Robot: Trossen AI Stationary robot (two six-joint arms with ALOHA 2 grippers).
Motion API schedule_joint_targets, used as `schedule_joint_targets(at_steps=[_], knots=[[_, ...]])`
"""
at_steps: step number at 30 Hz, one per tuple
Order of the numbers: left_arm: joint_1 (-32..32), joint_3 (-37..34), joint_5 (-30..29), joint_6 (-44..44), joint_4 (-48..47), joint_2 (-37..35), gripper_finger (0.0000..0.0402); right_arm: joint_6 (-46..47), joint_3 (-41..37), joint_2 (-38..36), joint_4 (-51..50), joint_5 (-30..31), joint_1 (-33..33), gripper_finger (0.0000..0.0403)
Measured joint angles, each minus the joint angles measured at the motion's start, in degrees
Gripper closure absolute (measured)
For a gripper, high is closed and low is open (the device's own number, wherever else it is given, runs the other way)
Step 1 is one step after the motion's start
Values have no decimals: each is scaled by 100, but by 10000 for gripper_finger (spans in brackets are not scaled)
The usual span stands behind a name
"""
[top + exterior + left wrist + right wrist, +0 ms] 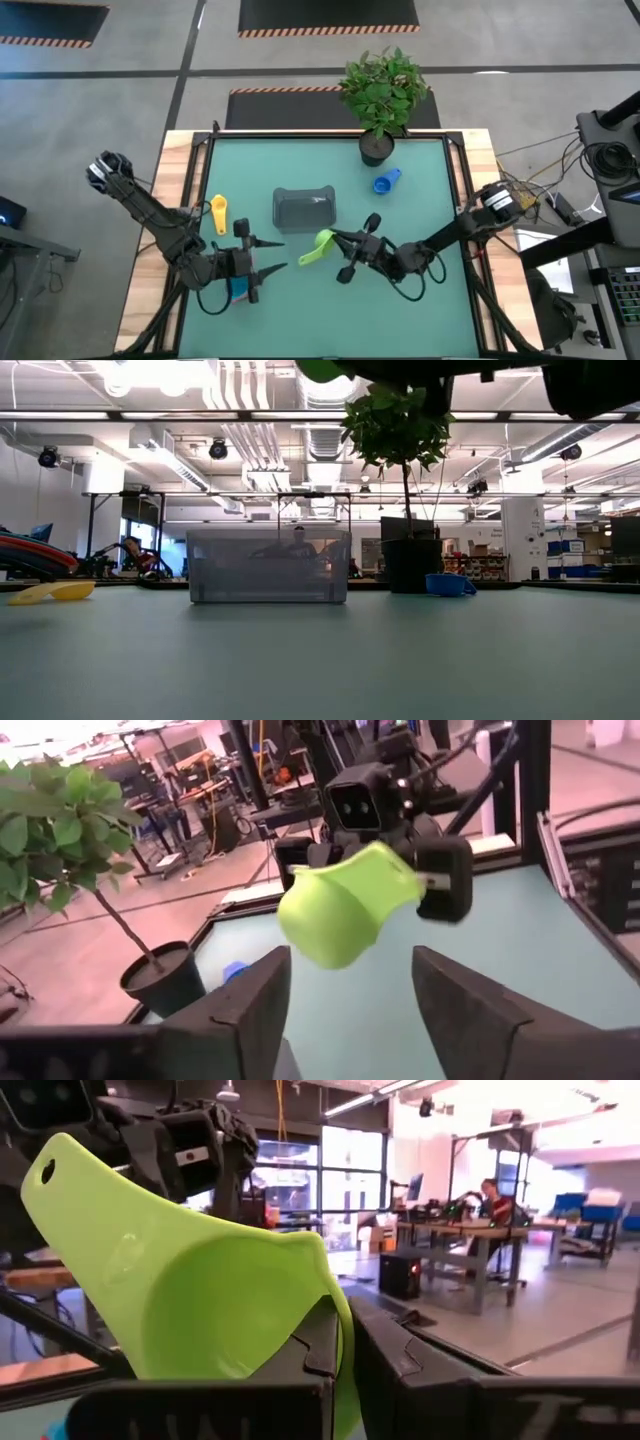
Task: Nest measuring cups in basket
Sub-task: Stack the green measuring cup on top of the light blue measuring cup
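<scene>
My right gripper [336,240] is shut on a lime green measuring cup [318,247], held above the table near the basket's near right corner. The cup fills much of the left half of the right wrist view [200,1290]. My left gripper [277,256] is open and empty, level, with its fingers pointing at the green cup [345,905] from the table's left. The dark grey basket [304,207] stands on the table's middle and shows in the low view [268,565]. A yellow cup [218,212] lies left of the basket. A blue cup [386,181] lies near the plant pot. My right gripper pinches the green cup's bowl wall at the rim [332,1295] between its two fingers, on the side away from the handle. The fingers come roughly level from the table's right. The cup is lifted clear of the table, and its handle [50,1175] points away toward my left gripper.
A black pot [377,148] with a leafy plant stands at the far edge, right of centre. A blue thing [238,290] lies under my left arm's wrist. The yellow cup [50,592] and blue cup [448,584] also show in the low view.
</scene>
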Motion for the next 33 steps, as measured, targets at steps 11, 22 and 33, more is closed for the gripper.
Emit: schedule_joint_targets(at_steps=[11,22,33], knots=[[73,-20,2,44,514,367,157,-1497,1246,570,30,622,-37,394],[73,-20,-615,157,895,365,171,-1846,1421,568,-268,605,-49,394],[72,-24,-619,159,917,365,297,-1761,1390,568,-262,633,-69,394]])
